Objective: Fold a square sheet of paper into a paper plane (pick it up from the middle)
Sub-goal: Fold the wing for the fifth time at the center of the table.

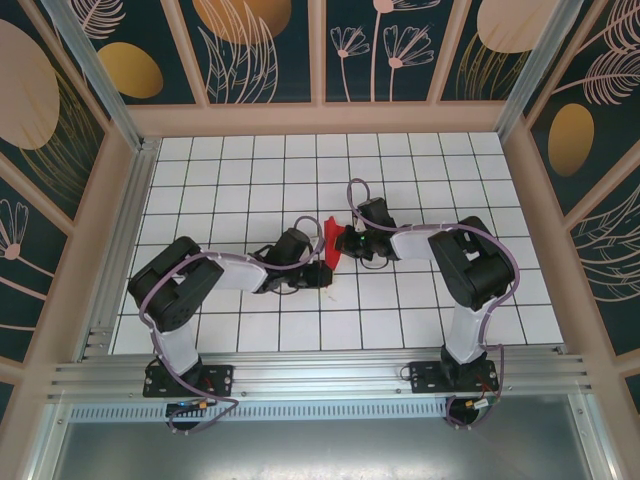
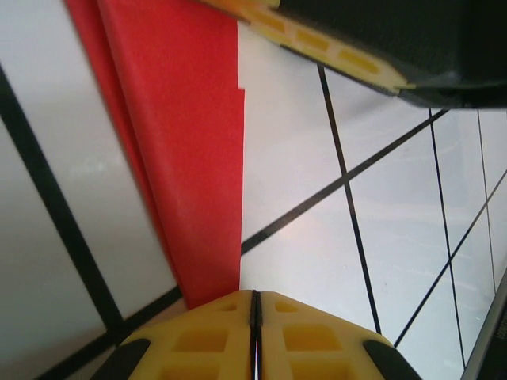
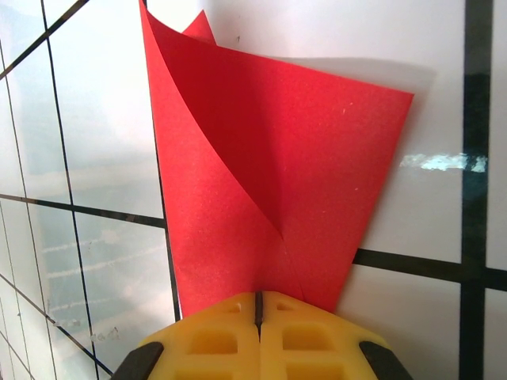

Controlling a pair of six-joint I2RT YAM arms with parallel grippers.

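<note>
The folded red sheet (image 3: 261, 150) is lying on the middle of the tiled table (image 1: 250, 330), pinched by the right gripper only. The left gripper (image 2: 255, 299) has its fingers nearly together at one narrow end; the right gripper (image 3: 258, 299) is clamped on the layered end. Judged light, limp and tear-prone, so grip at creases, not single-ply edges.

Bright red paper sheet (image 1: 331, 238): folded into layered pointed flaps, lying on table middle.

One folded red paper sheet (image 1: 331, 238), mid-table. Two robot arms: the left arm (image 1: 190, 282) and the right arm (image 1: 470, 265), bases at the near edge. Two tools, one per arm: the left tool (image 1: 320, 273) and the right tool (image 1: 347, 243), each with two yellow fingers (image 2: 206, 340). One table (image 1: 250, 330), white with a black grid.
</note>
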